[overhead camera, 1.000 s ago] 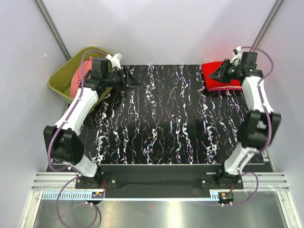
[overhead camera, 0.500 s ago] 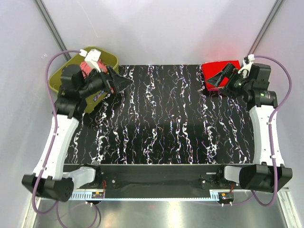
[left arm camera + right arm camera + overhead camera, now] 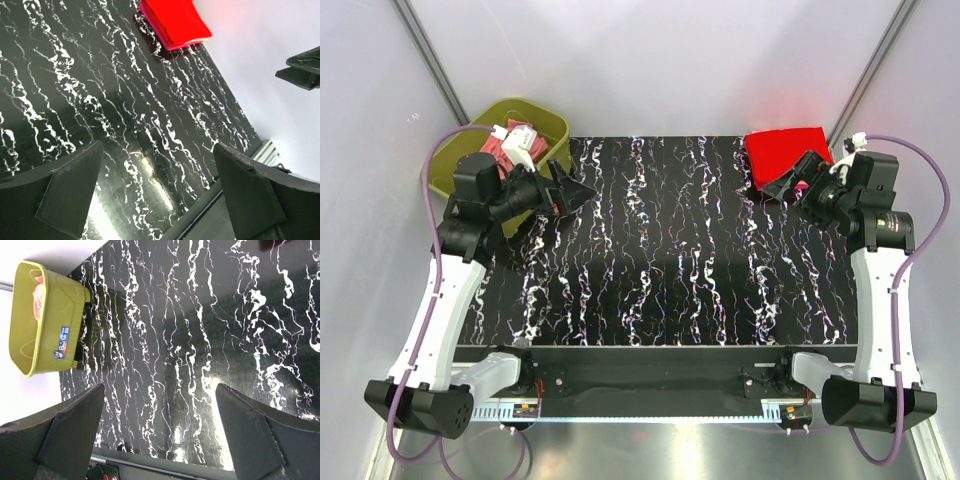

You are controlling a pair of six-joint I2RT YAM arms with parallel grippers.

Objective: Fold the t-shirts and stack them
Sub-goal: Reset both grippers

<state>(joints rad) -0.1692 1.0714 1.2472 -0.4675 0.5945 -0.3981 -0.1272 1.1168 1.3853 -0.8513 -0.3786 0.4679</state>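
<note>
Judging from how the cloth lies, the work is nearer its start than its end. The black, white-veined bench (image 3: pixel 660 260) carries no shirt on its middle or near part. At its far left corner stands the olive tub (image 3: pixel 50 315) with salmon-pink cloth (image 3: pixel 36 295) bunched inside, unfolded. How many shirts lie in there I cannot tell. At the far right corner the red t-shirt (image 3: pixel 782 152) lies folded flat, and in the left wrist view a magenta edge shows under it, so perhaps two are stacked already. What is in the tub has yet to be folded and added.

Both arms are raised above the bench with elbows out to their own sides. The left pincer (image 3: pixel 157 145) hangs just beside the tub and the right pincer (image 3: pixel 159 390) just near of the red stack — each with its fingers spread wide and nothing between them.
</note>
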